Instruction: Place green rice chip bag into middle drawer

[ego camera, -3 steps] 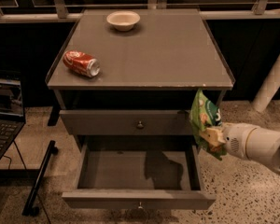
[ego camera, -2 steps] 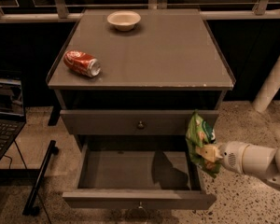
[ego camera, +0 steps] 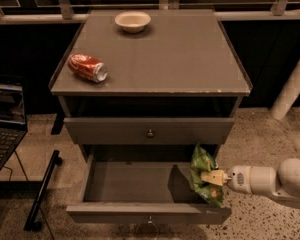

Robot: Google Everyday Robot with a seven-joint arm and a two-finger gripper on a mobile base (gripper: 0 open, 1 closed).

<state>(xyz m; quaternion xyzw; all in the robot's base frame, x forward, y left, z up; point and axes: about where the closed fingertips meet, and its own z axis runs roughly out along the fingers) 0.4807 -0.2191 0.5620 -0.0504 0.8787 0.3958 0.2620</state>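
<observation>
Step in hand: carry-in, release not yet done. My gripper (ego camera: 213, 177) sits lower right of frame, reaching in from the right edge on its white arm. It's clamped on the chip bag (ego camera: 202, 165) at approx mid-height.

The bag hangs upright over the right end of the open drawer (ego camera: 132, 183), lower centre of frame. Its bottom edge overlaps the drawer's front right corner. Can't tell from this angle whether it's fully inside the right wall or partly over it.

Next move, imo: nudge toward frame left so the bag clears that wall, drop lower over the bare grey floor, then let the fingers part and back out to the right. The closed drawer front (ego camera: 115, 131) is just above, so I'd keep low and not lift into it. Main risk is the bag catching the rim and tipping out onto the floor.

Bag itself: bright green, crinkled, w/ pale chip pics near the grip and a darker patch higher up. It looks soft and light, so I expect it to slump on release rather than stand.

The red can (ego camera: 87, 67) on its side and the bowl (ego camera: 133, 21) sit on the cabinet top (ego camera: 180, 59), upper part of frame, well apart from the work.
</observation>
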